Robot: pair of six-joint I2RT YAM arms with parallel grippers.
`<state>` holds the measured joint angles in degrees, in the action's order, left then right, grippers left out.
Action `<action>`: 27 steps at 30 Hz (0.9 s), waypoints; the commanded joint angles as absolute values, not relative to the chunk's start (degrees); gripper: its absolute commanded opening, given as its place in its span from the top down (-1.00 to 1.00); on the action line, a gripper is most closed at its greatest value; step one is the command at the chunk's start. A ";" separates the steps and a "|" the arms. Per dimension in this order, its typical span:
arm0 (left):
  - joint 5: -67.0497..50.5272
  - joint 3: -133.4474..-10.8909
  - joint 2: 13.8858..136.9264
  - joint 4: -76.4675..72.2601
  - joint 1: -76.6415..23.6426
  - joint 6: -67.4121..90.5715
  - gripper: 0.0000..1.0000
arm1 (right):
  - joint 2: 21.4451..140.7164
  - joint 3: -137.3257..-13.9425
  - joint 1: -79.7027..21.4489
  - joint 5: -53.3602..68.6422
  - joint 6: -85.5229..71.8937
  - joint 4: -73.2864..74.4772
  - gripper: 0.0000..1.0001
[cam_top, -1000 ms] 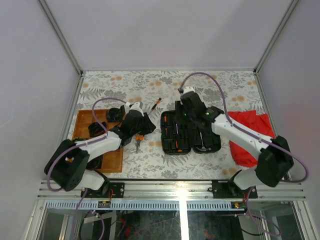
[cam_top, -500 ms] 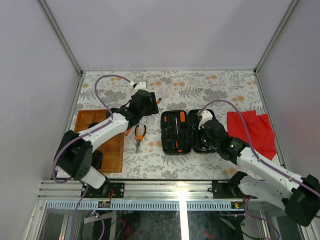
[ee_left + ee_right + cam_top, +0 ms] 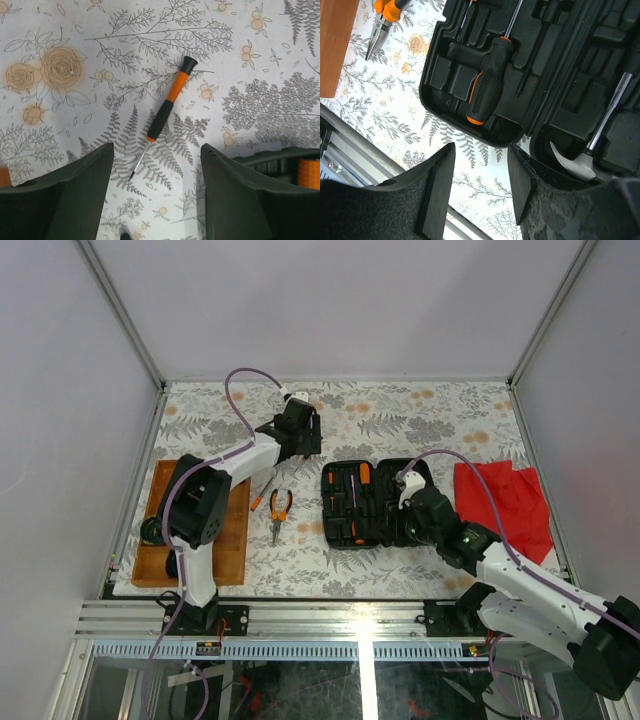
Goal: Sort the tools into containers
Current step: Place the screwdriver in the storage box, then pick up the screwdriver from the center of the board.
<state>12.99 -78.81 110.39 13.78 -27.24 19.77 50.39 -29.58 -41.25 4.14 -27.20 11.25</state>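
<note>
Precision driver [image 3: 167, 102] lies flat on the table [image 3: 60, 30] toward the far side, just beside the far-left corner of the black case [image 3: 326, 510] and in neither container. Over it hangs the left claw [image 3: 156, 150], fingers spread and nothing between them, one either side of the steel tip. It looks lined up for a pick, since this loose tool is not yet sorted. In the left wrist view the driver's long axis runs diagonally, black cap to the upper right and tip to the lower left. That leaves it skewed to the gap, so the wrist may need a turn to close squarely on the handle.

The right claw [image 3: 481, 150] is likewise spread and empty, hovering at the open case's near edge. There a larger screwdriver [image 3: 487, 90] sits in its moulded slot, shaft pointing away from the claw, and a hammer [image 3: 572, 162] rests in the other half. The pliers [image 3: 280, 505] lie loose between the case and the wooden tray [image 3: 235, 540].
</note>
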 commanded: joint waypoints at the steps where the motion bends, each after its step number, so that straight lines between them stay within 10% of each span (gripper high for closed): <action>1: 9.16 -81.91 113.21 13.56 -25.40 16.62 -0.43 | 51.70 -31.61 -41.57 4.26 -26.46 10.46 -0.06; 27: 1.90 -91.07 127.28 17.04 -23.03 12.57 0.12 | 54.68 -33.62 -41.56 4.49 -26.58 13.05 -0.04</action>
